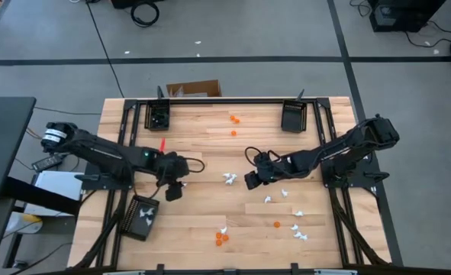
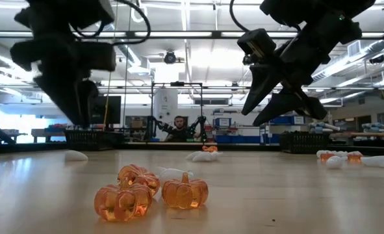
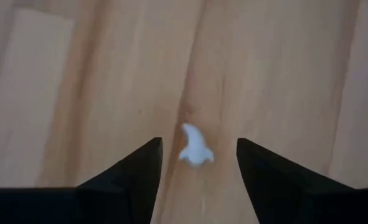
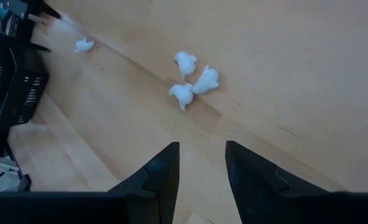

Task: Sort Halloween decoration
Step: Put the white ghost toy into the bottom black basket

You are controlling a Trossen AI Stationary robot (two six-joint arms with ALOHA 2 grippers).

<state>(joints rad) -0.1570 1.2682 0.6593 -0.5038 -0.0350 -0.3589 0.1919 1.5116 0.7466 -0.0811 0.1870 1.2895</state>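
Note:
The Halloween decoration lies scattered on the wooden table: white ghosts and orange pumpkins. One white ghost (image 3: 195, 146) lies flat on the wood, and my left gripper (image 3: 199, 140) (image 1: 173, 188) hovers open above it, a finger on either side in its wrist view, touching nothing. My right gripper (image 4: 201, 144) (image 1: 252, 179) stands open and empty at mid-table, just short of a cluster of three white ghosts (image 4: 193, 82) (image 1: 229, 179). Three orange pumpkins (image 2: 149, 190) (image 1: 222, 238) sit near the front edge.
A black tray (image 1: 141, 218) at the front left holds white ghosts. Two more black trays (image 1: 159, 114) (image 1: 292, 116) stand at the far edge. Three pumpkins (image 1: 234, 121) lie far centre; several ghosts (image 1: 297, 228) and one pumpkin (image 1: 277, 224) lie front right.

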